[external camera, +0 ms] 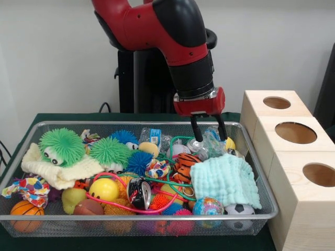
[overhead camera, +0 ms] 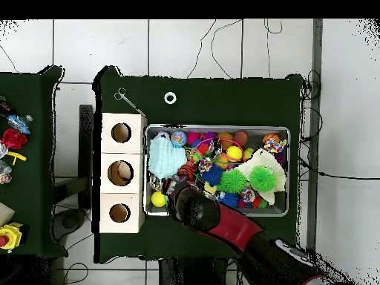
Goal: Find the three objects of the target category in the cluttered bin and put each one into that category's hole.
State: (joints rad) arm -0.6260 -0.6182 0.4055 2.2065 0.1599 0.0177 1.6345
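The wire mesh bin (external camera: 63, 123) is full of toys: green spiky balls (external camera: 62, 146), a blue spiky ball (external camera: 138, 162), a yellow smiley ball (external camera: 103, 189), a basketball (external camera: 25, 209), a soccer ball (external camera: 239, 210), a tiger-striped toy (external camera: 186, 164), a can (external camera: 140, 192) and a mint cloth (external camera: 225, 180). My gripper (external camera: 208, 133) hangs low over the bin's far right corner, open, its fingers (external camera: 194, 128) either side of a crumpled clear plastic bottle (external camera: 209, 144). In the overhead view the arm (overhead camera: 199, 212) hides the gripper over the bin (overhead camera: 217, 128).
Three pale wooden boxes, each with a round hole (external camera: 277, 102) (external camera: 296, 132) (external camera: 319, 174), stand in a row against the bin's right side; they also show in the overhead view (overhead camera: 121, 133). A cream cloth (external camera: 57, 170) lies at the bin's left. A yellow ball (external camera: 229, 143) sits beside the gripper.
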